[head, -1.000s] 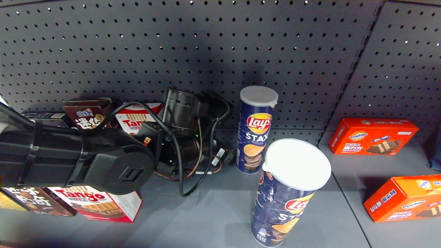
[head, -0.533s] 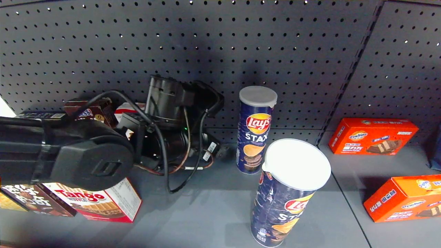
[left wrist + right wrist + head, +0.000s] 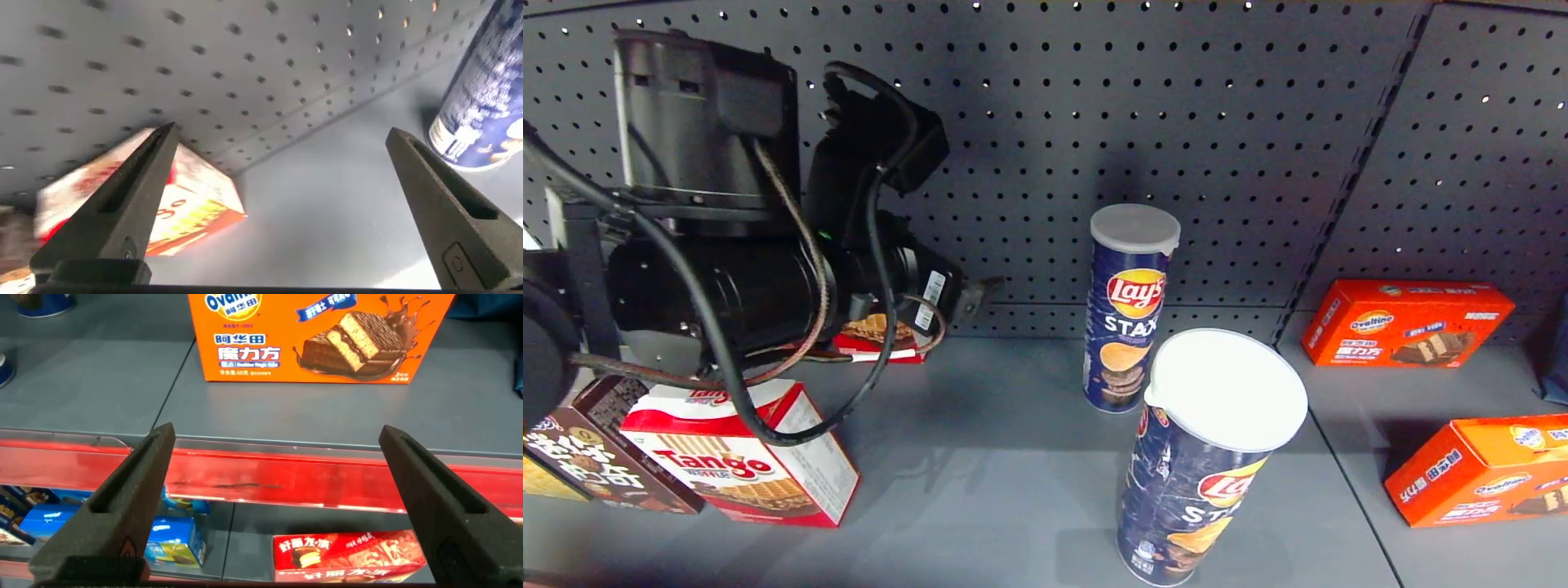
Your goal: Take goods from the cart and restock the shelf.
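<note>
Left jaws released over bare shelf (image 3: 1013, 457) between wafer box (image 3: 188, 196) and rear can (image 3: 1131, 310); right jaws released facing shelf edge (image 3: 286, 478).

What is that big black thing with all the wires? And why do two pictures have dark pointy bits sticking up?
That is a robot's left arm. The robot restocks shop shelves. The big picture comes from a camera on its head, looking down at a grey shelf. On it are a back chip can and a front chip can, a wafer box to the left and orange boxes to the right. The two small pictures come from cameras on its wrists. The pointy bits are the fingers of its hands. The left hand is open above the shelf, near a can. The right hand is open too, facing the shelf's red edge and an orange box. Neither holds anything.
</note>
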{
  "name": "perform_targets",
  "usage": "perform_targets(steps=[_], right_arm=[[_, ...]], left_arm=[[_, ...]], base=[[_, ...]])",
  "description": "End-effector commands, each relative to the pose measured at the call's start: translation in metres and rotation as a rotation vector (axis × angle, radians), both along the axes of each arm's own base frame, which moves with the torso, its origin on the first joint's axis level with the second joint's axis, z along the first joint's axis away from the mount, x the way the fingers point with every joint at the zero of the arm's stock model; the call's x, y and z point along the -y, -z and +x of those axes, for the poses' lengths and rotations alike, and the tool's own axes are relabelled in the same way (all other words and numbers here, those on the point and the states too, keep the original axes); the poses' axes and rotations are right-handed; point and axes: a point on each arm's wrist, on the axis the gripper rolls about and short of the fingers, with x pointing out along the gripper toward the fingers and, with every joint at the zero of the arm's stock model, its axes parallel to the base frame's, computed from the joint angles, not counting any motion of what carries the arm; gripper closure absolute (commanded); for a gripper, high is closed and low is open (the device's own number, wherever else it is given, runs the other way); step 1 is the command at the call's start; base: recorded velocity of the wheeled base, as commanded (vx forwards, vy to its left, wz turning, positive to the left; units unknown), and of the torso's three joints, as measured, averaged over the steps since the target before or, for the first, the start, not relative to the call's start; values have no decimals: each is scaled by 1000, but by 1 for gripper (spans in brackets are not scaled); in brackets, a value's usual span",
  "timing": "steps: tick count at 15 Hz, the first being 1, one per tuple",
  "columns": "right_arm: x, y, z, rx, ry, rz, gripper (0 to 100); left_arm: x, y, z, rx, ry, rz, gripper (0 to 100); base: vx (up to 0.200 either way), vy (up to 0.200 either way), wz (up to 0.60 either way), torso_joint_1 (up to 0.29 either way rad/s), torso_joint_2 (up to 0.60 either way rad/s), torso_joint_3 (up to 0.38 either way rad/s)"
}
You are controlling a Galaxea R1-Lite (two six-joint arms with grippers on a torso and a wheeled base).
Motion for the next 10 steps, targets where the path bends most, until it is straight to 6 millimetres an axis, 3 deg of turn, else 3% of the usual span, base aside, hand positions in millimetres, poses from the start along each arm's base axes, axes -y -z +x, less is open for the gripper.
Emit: perform_targets(steps=[1,6,10], right_arm=[[0,0,0,-1,0,0,0],[0,0,0,-1,0,0,0],[0,0,0,-1,-3,-3,0]], left_arm=[[-9,-14,-13,45,-14,-26,0],[-21,-38,-29,179,-25,-123,0],[-40,-16,-55,189,-30,-127,0]], base=[[0,0,0,0,0,0],[0,0,0,0,0,0],[0,0,0,0,0,0]])
